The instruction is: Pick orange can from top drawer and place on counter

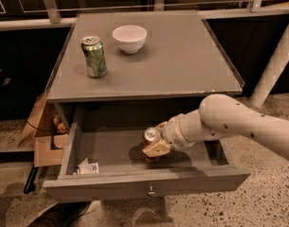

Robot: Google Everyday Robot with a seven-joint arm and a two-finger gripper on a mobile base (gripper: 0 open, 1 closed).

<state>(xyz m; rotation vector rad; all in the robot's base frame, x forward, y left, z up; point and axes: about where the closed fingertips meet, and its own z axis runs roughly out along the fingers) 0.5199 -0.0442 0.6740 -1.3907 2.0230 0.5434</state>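
Orange can [151, 135]: upright inside the top drawer [144, 179], a little right of its middle. Only the silver top and a strip of the orange body show; the rest is hidden behind the gripper.
Gripper [157, 146]: down in the drawer, right against the can, at the end of the white arm [239, 124] reaching in from the right. It is clenched on the can.
Step in hand: most likely lifting the can out of the drawer.
Doing it well: keep a firm hold on the can's body and keep the can upright. It is already clear of the tabletop's front edge and can rise straight up, without striking the drawer's front wall.
Set-down spot: the tabletop [182, 60] shows open grey surface on its right half. The green can [94, 56] and the white bowl [129, 38] stand near each other toward the left and rear, so the right side looks safer.
Also in the drawer: a small white packet [87, 167] in the front left corner, well apart from the orange can.
Writing: none can be read. The green can's label shows only pattern, the packet carries dark marks too small to make out, and the orange can's label is mostly covered.
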